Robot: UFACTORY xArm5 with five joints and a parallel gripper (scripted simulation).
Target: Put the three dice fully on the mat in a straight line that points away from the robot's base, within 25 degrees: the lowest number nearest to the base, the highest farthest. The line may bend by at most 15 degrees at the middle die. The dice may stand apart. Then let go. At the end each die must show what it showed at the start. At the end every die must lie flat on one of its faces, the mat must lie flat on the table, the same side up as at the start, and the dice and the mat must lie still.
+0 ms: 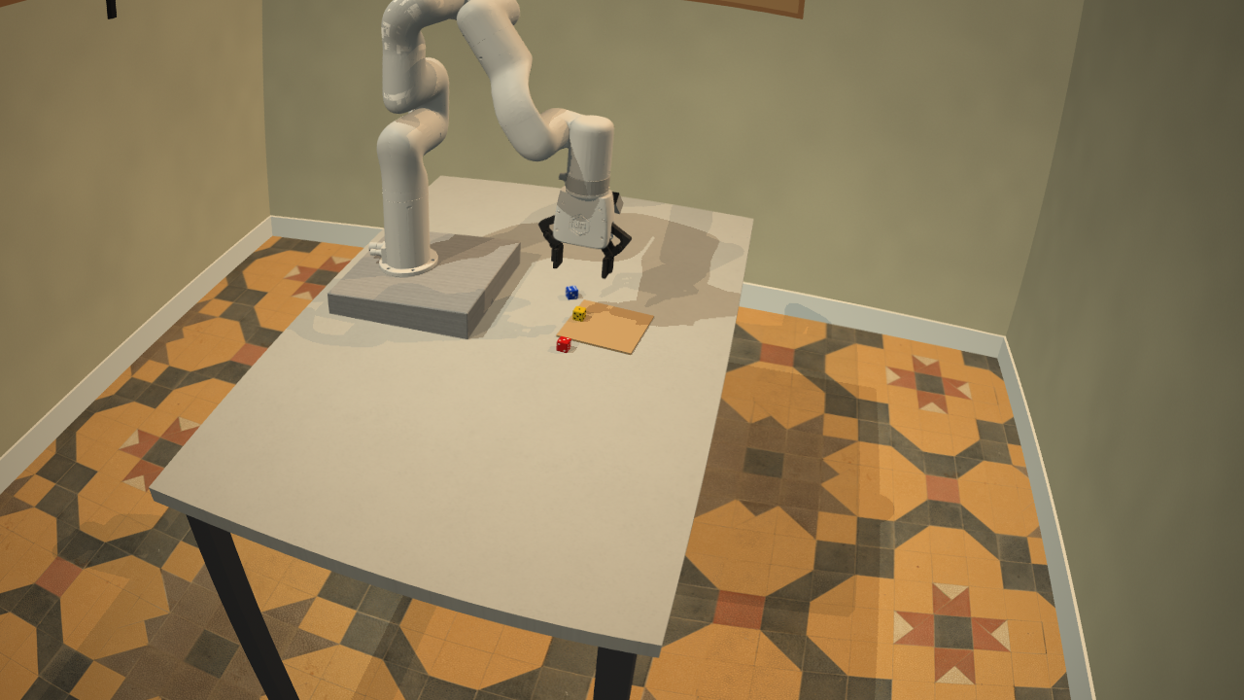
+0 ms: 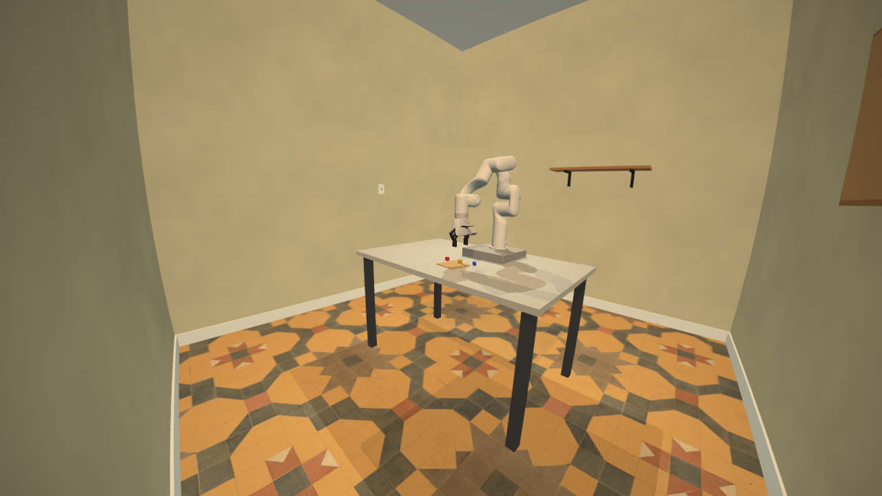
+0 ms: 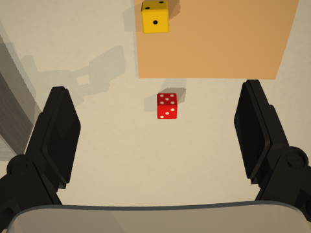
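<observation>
My gripper (image 1: 581,268) (image 2: 459,244) (image 3: 155,102) is wide open and empty, high above the table. The yellow die (image 1: 579,313) (image 2: 459,261) (image 3: 155,22) sits on the orange mat (image 1: 608,334) (image 2: 448,265) (image 3: 210,39), close to its edge nearest the base; its top appears to show one. The red die (image 1: 564,344) (image 2: 446,259) (image 3: 167,111) lies on the table just off the mat; its top appears to show three. The blue die (image 1: 571,292) (image 2: 474,263) lies on the table off the mat's other side. Its number is too small to read, and it is outside the wrist view.
The robot stands on a grey base block (image 1: 417,299) (image 2: 487,256), left of the dice in the top view. The block's edge shows at the left of the wrist view. The table (image 1: 452,435) has an edge beyond the mat's far side.
</observation>
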